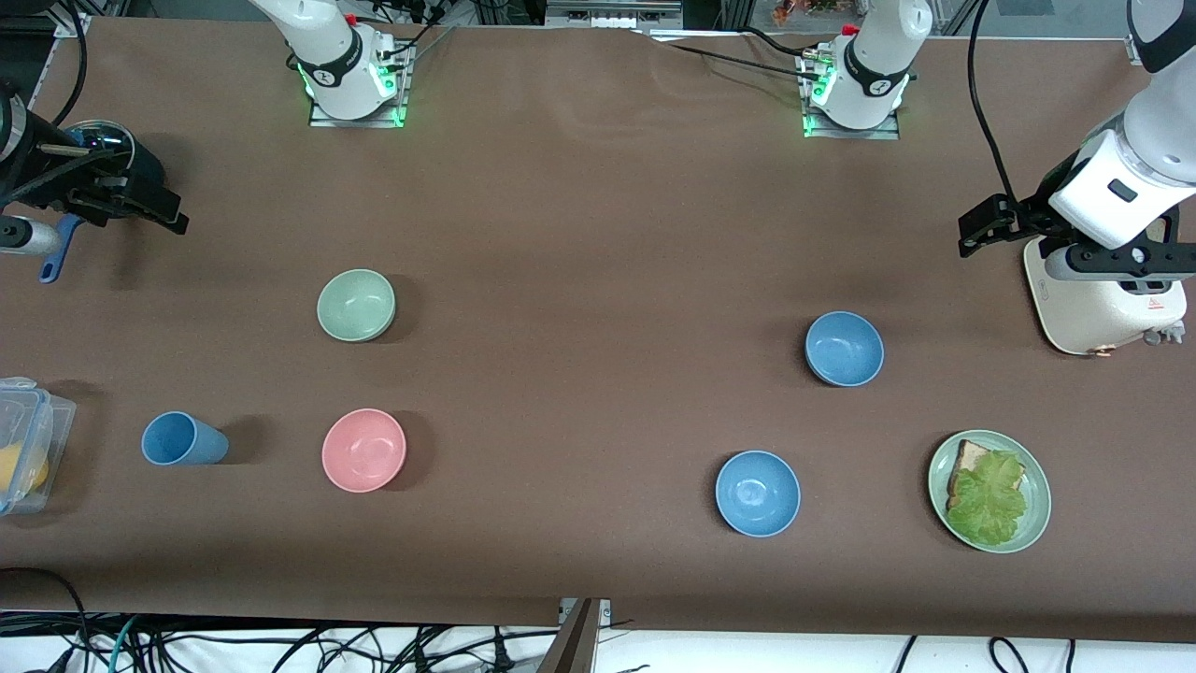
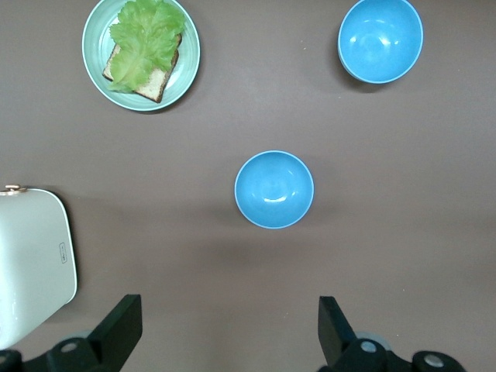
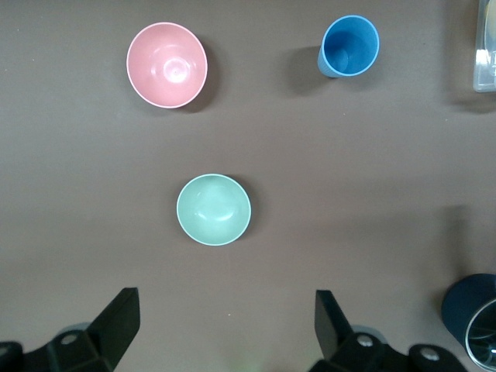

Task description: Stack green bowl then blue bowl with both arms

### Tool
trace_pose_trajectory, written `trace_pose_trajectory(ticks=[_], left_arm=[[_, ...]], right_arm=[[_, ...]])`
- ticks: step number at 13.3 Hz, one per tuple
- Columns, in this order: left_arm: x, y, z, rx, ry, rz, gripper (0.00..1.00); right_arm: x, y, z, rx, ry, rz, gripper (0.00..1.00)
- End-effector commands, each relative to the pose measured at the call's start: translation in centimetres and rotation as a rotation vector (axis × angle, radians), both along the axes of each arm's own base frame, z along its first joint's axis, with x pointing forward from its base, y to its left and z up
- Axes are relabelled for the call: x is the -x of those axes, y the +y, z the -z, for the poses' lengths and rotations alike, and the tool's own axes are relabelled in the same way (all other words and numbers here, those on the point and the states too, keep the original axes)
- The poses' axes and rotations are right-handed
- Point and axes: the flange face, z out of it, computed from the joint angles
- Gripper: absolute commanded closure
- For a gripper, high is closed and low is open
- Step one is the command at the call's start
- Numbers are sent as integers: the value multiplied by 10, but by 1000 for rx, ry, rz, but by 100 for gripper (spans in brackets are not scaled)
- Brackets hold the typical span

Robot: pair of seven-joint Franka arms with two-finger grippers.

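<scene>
Green bowl (image 1: pixel 356 305) & blue bowl (image 1: pixel 844 349) look light, stiff, slick: pinch rims; left end effector (image 2: pixel 225 329) & right end effector (image 3: pixel 225 325) spread wide, empty.

Both my arms raised, holding nothing. My left gripper (image 2: pixel 225 333) hangs above the surface at the left arm's end, fingers (image 2: pixel 120 329) spread wide. My right gripper (image 3: pixel 225 329) hangs at the right arm's end, fingers (image 3: pixel 116 325) apparently equally wide, tips fully in view.

green bowl (image 1: pixel 356 305): smooth, glossy inside | blue bowl (image 1: pixel 844 349): glossy sheen | table (image 1: pixel 598 234): matt brown cloth-like cover
</scene>
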Motion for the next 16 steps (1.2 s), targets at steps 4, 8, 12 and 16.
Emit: trace_pose_trajectory(ticks=[4,8,12,16], left_arm=[[-2,1,-6,-11,3,-1,0],[-2,1,-6,-11,3,-1,0],[-2,1,-6,-8,5,21,0],[-2,-1,-6,-9,5,37,0]], right_arm=[[2,0,-5,-13,-8,-16,0],[2,-1,-5,-12,-8,-16,0],[2,1,-6,-9,-10,-25,0],[2,1,-6,-7,-10,-25,0]])
